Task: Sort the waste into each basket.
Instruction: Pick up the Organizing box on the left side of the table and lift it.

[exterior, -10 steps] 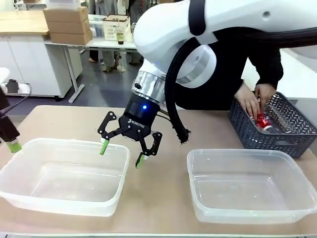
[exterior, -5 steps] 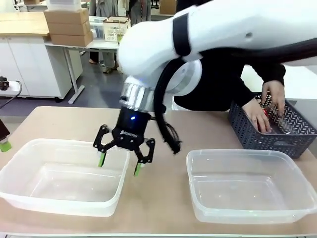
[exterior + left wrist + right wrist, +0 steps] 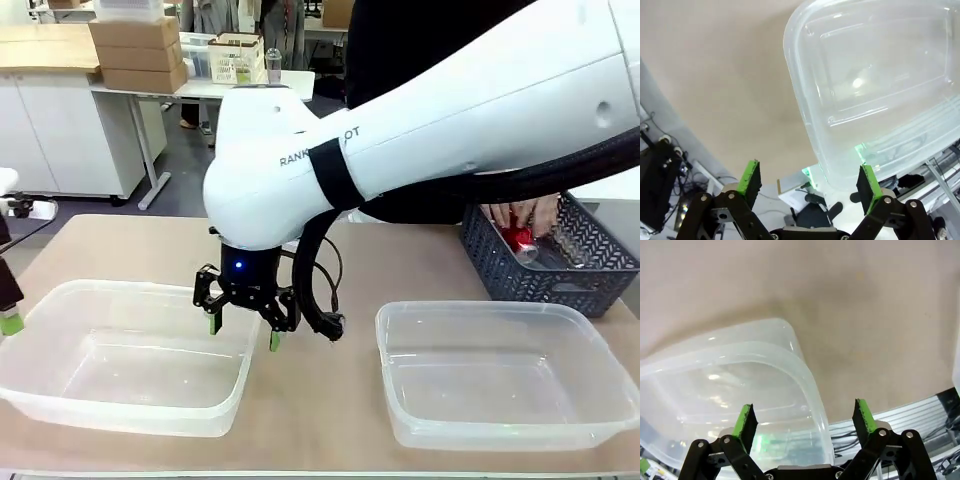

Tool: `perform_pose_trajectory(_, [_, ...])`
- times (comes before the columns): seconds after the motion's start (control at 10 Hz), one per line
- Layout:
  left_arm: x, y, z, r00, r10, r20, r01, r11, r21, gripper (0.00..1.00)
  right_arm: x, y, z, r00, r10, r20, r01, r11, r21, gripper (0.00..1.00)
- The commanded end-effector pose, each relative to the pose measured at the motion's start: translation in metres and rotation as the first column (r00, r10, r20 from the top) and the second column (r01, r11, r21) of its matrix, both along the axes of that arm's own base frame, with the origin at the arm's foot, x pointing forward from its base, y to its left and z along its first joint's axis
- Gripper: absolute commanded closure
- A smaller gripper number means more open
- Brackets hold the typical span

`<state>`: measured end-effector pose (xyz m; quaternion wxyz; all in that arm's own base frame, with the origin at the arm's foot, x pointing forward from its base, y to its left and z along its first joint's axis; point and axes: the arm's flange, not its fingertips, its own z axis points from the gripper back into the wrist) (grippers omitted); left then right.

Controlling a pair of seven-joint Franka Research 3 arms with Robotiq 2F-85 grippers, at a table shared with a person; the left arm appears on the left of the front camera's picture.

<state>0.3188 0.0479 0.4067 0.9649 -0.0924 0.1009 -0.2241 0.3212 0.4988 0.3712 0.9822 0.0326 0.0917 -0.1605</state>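
- Sitting in the dark basket [image 3: 560,285] at the far right, the waste [image 3: 518,240] shows as a shiny red piece under the person's hands [image 3: 540,213]; other pieces there are too unclear to name.
- Judging by its look, it is light, thin-walled, slippery and easily dented, so it is best taken gently across the middle.
- Nearer, the left tub [image 3: 130,287] and the right tub [image 3: 480,308] both hold nothing.
- Over the left tub's right rim hangs the right gripper [image 3: 244,333], jaws spread, carrying nothing.
- At that tub's left edge, the left gripper [image 3: 810,180] is likewise spread and bare.
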Motion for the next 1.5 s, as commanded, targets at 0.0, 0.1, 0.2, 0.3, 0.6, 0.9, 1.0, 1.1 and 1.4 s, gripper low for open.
perform_pose_trajectory(0.0, [-0.004,0.005,-0.021,0.999,-0.017,-0.048,0.018,1.000,0.023,0.00,-0.007,0.008,-0.004,0.997,0.036,-0.071,-0.038,0.999,-0.019,0.00])
perform_pose_trajectory(0.1, [-0.006,0.004,-0.027,0.999,-0.019,-0.044,0.021,0.999,0.039,0.00,-0.011,0.009,-0.001,0.995,0.060,-0.082,-0.059,0.998,0.016,0.00])
perform_pose_trajectory(0.2, [-0.005,0.007,-0.034,1.000,-0.011,-0.023,0.012,0.999,0.044,0.00,-0.014,0.009,0.001,0.994,0.072,-0.080,-0.070,0.997,0.035,0.00])
perform_pose_trajectory(0.3, [-0.004,0.008,-0.038,0.999,-0.024,-0.032,0.025,1.000,0.011,0.00,-0.017,0.009,0.002,0.994,0.079,-0.082,-0.078,0.997,0.016,0.00])
perform_pose_trajectory(0.6, [-0.004,0.005,-0.043,0.998,-0.048,-0.046,0.046,0.998,-0.037,0.59,-0.020,0.010,-0.002,0.993,0.069,-0.095,-0.066,0.997,0.028,0.00])
perform_pose_trajectory(0.9, [-0.005,0.000,-0.053,0.993,-0.093,-0.067,0.092,0.996,-0.017,1.00,-0.023,0.010,-0.001,0.988,0.089,-0.125,-0.089,0.996,0.010,0.81])
perform_pose_trajectory(1.0, [-0.004,-0.002,-0.055,0.993,-0.094,-0.077,0.094,0.996,0.006,0.86,-0.023,0.010,-0.001,0.989,0.088,-0.122,-0.087,0.996,0.013,1.00])
perform_pose_trajectory(1.1, [-0.004,-0.003,-0.055,0.991,-0.106,-0.076,0.106,0.994,0.002,0.95,-0.023,0.010,0.000,0.989,0.085,-0.123,-0.084,0.996,0.014,1.00])
perform_pose_trajectory(1.4, [-0.007,-0.003,-0.053,0.990,-0.122,-0.075,0.123,0.992,0.011,1.00,-0.023,0.010,-0.005,0.986,0.086,-0.143,-0.083,0.996,0.029,1.00])
